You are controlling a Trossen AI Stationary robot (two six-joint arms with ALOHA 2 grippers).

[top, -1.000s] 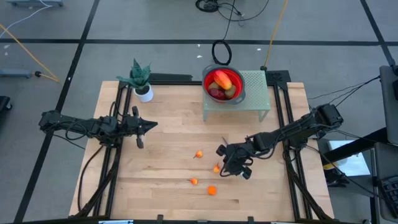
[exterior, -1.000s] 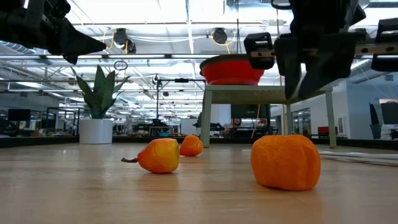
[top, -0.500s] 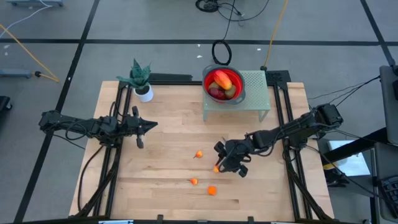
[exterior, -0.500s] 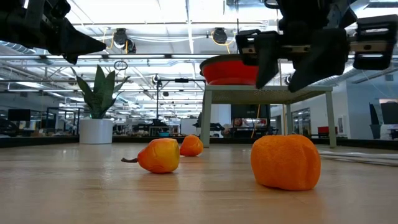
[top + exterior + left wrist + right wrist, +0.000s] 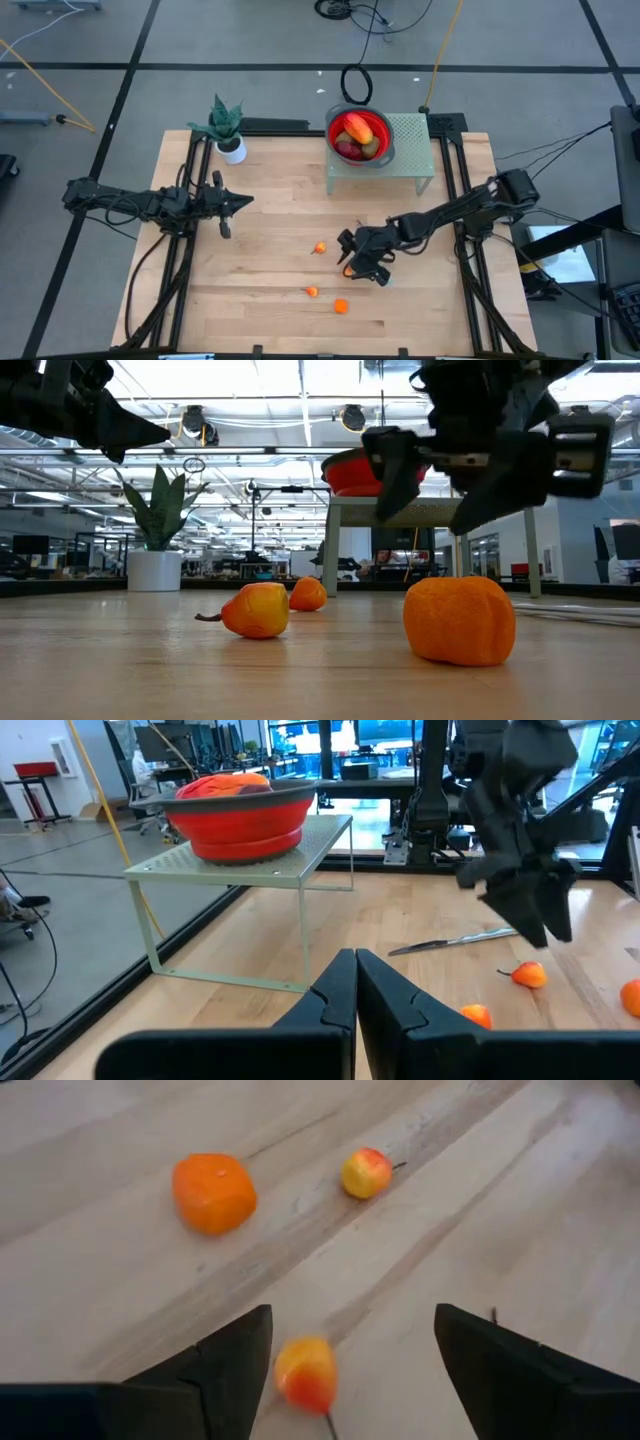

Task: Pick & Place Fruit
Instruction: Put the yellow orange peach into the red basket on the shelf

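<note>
Leftward and wider: the right gripper (image 5: 352,264) has slid further toward the table's middle since a second ago, and its fingers have parted, while the fruit lies where it did.

From the left side, the left gripper (image 5: 243,201) hangs over the boards near the potted plant (image 5: 226,128), fingers pressed together, empty. Mid-table sit the small orange fruit: one with a stem (image 5: 320,247), a tiny one (image 5: 312,292), a rounder chunk (image 5: 341,306). A fourth orange piece (image 5: 305,1373) lies on the wood between the right gripper's spread fingers (image 5: 228,1358), untouched; its longer axis seems to run along the gripper's reach, though blurred. Farther right and back, the red bowl (image 5: 335,122) on the green stand (image 5: 410,140) holds an elongated red-orange piece (image 5: 356,127) lying diagonally, plus dark red and olive ones.
</note>
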